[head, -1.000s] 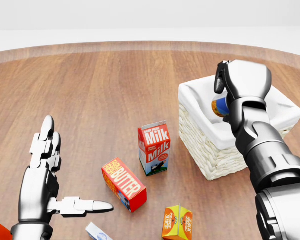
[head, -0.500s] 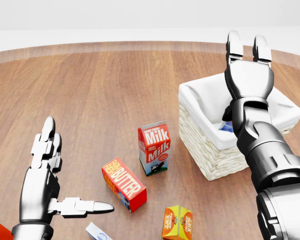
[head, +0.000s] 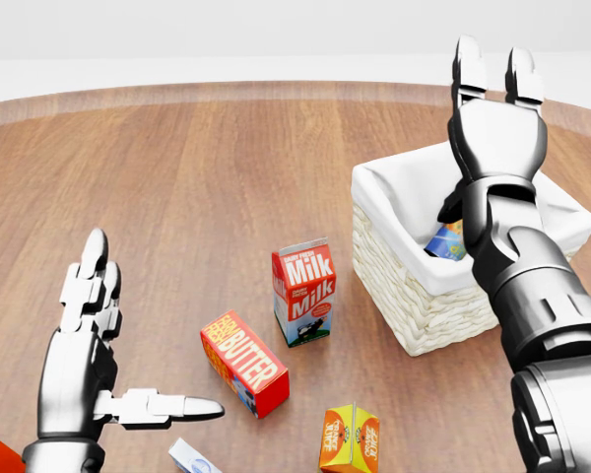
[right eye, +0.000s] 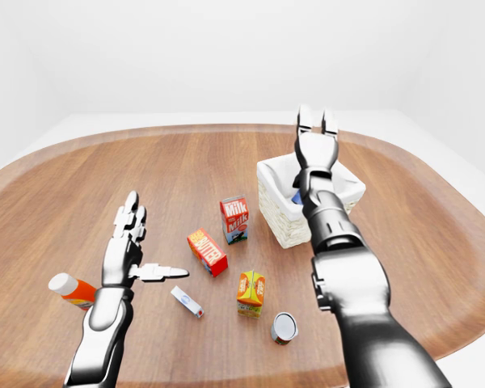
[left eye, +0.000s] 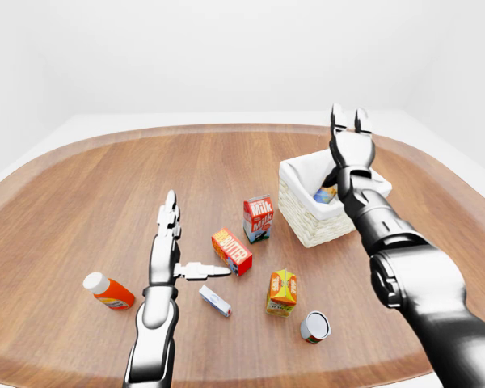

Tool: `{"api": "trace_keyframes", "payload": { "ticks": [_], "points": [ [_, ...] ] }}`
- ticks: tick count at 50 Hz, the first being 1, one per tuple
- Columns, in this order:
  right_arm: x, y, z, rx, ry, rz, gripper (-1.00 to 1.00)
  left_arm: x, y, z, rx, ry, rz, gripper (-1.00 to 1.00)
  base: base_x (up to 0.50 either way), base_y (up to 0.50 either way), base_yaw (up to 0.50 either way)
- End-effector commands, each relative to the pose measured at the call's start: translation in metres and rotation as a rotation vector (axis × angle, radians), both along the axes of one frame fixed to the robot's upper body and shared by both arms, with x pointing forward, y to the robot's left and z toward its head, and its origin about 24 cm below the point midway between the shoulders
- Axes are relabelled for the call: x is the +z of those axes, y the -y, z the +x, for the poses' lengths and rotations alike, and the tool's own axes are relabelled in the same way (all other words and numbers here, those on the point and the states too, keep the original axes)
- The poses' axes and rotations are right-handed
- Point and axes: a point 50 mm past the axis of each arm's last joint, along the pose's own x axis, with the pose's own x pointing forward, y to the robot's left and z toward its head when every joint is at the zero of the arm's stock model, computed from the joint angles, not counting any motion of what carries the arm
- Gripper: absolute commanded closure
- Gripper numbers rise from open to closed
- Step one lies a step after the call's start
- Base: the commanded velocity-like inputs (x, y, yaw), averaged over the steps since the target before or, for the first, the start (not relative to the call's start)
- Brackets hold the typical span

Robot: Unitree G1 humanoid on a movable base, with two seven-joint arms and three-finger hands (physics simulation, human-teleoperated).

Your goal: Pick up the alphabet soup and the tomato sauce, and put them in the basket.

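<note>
Hovering your right robot hand (head: 492, 94), fingers spread and empty, above the basket (head: 424, 296) holding one can (head: 445, 239), you needed a clean lift toward the tabletop's other can (left eye: 314, 326).

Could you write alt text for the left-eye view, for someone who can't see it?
A robot's open right hand hangs above a white basket holding a can. Its open left hand hovers over a wooden table with milk and butter cartons.
</note>
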Motion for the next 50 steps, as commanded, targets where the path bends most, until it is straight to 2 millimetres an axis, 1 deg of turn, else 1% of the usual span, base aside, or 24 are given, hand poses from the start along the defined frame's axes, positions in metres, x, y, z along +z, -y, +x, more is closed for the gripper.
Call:
{"api": "trace_keyframes", "payload": {
  "ticks": [1, 8, 10, 17, 25, 28, 33, 44, 50],
  "points": [
    [0.011, 0.004, 0.001, 0.016, 0.045, 0.038, -1.00, 0.001, -0.001, 0.000, 0.003, 0.005, -0.002, -1.00, 0.00, 0.00, 0.00],
    [0.020, 0.002, 0.001, 0.052, 0.101, 0.142, -1.00, 0.002, -0.001, 0.001, 0.005, 0.011, -0.003, -1.00, 0.00, 0.00, 0.00],
    [0.021, 0.001, 0.001, 0.057, 0.103, 0.134, -1.00, 0.002, -0.001, 0.001, 0.005, 0.010, -0.003, -1.00, 0.00, 0.00, 0.00],
    [0.022, 0.000, 0.002, 0.061, 0.114, 0.161, -1.00, 0.002, -0.001, 0.000, 0.004, 0.007, -0.003, -1.00, 0.00, 0.00, 0.00],
    [0.021, 0.001, 0.000, 0.054, 0.134, 0.234, -1.00, 0.001, 0.000, 0.000, 0.003, 0.003, -0.002, -1.00, 0.00, 0.00, 0.00],
    [0.019, 0.000, 0.000, 0.060, 0.129, 0.278, -1.00, 0.001, 0.000, 0.000, 0.002, 0.005, -0.001, -1.00, 0.00, 0.00, 0.00],
    [0.013, 0.000, -0.001, 0.058, 0.120, 0.304, -1.00, 0.001, 0.000, 0.000, 0.001, 0.004, -0.001, -1.00, 0.00, 0.00, 0.00],
    [0.004, 0.006, -0.006, 0.055, 0.116, 0.383, -1.00, 0.001, 0.000, 0.000, 0.000, 0.003, 0.000, -1.00, 0.00, 0.00, 0.00],
    [0.002, 0.008, -0.008, 0.062, 0.123, 0.418, -1.00, 0.000, 0.000, 0.000, -0.001, -0.002, 0.001, -1.00, 0.00, 0.00, 0.00]
  ]
}}
